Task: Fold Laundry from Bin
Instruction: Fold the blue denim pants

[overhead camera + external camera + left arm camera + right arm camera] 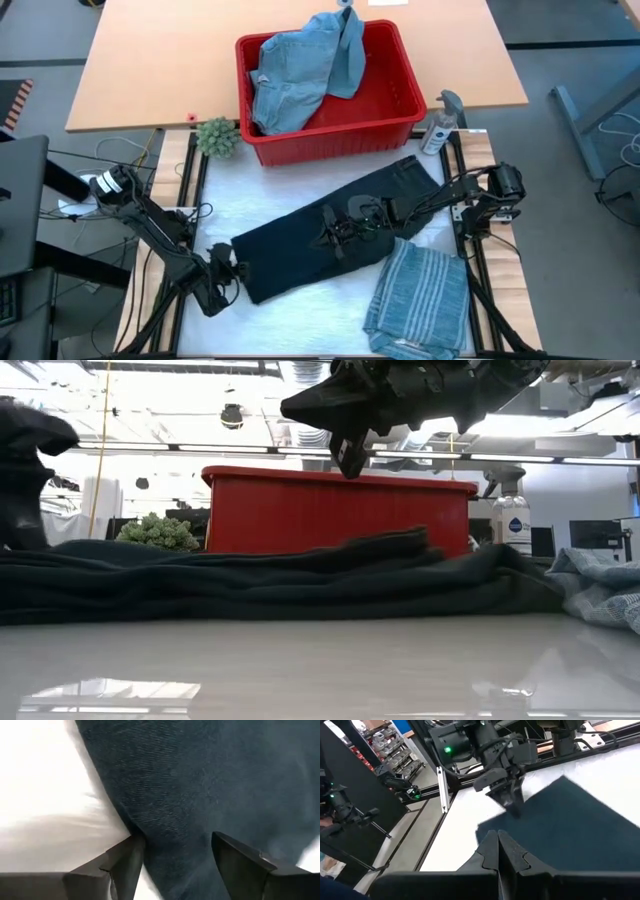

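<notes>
**Get a true grip on the trouser corner before you fold**

The dark navy trousers [335, 235] lie flat on the desk [300, 200], running from the lower left toward the upper right of the high view, below the red bin [400, 100], which still holds light blue denim pieces [300, 70]. The striped towel [420, 300] sits folded at the lower right, just touching the trousers.

Your left end effector [222, 275] is at the trousers' lower-left end with its fingers [125, 865] spread, straddling the cloth edge but not yet closed on it. Lower it until both layers sit between the fingers, then close; a pinch on the top layer alone will likely drag the fold crooked.

Your right end effector [335, 232] hovers clenched and empty above the middle of the trousers. Consider pressing it down there as an anchor so the cloth creases rather than slides.
</notes>
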